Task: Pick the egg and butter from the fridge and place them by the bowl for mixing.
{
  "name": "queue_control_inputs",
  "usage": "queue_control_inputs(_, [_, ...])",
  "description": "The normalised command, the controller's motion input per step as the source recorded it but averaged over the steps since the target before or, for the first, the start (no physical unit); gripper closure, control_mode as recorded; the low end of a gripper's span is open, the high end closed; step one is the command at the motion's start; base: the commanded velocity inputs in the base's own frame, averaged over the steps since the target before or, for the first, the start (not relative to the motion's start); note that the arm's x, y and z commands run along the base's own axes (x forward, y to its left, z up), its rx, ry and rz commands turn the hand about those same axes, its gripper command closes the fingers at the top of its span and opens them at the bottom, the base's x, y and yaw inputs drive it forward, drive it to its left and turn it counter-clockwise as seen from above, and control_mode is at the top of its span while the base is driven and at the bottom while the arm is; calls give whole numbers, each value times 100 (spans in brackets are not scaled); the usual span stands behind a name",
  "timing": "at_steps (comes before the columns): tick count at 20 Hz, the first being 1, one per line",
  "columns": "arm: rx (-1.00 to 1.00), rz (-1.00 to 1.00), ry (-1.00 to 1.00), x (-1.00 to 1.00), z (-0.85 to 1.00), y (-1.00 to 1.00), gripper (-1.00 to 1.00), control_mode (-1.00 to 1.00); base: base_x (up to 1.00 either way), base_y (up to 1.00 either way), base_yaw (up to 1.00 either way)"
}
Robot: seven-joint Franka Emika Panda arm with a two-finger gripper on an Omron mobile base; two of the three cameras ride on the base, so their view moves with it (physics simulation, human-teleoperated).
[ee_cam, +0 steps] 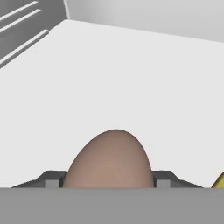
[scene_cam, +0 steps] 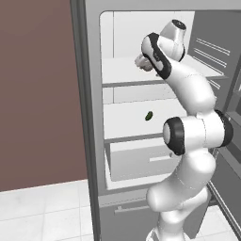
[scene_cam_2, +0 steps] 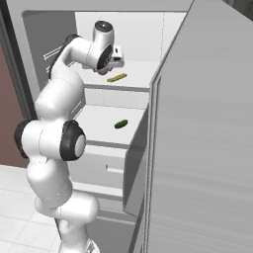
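Picking the egg [ee_cam: 111,157] off the fridge [scene_cam: 89,117] top shelf, butter [scene_cam_2: 116,77] just beside it: gripper [ee_cam: 107,181] apparently clamped on the egg, so next lift gently and draw clear.

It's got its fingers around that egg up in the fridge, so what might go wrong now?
The egg is round and smooth, pinched between two small fingers; it might slip or roll free when lifted. The butter lies close beside it on the same shelf, so the hand might nudge it. Pulling out, the arm must clear the fridge door.
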Motion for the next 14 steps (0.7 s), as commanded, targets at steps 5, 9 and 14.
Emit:
queue_control_inputs(5, [0, 8, -8, -89, -8, 13, 100, -100, 0, 0, 0])
queue_control_inputs(9, [0, 7, -2, -86, -2, 12, 100, -100, 0, 0, 0])
queue_control_inputs(14, [-8, 4, 0, -83, -2, 12, 100, -100, 0, 0, 0])
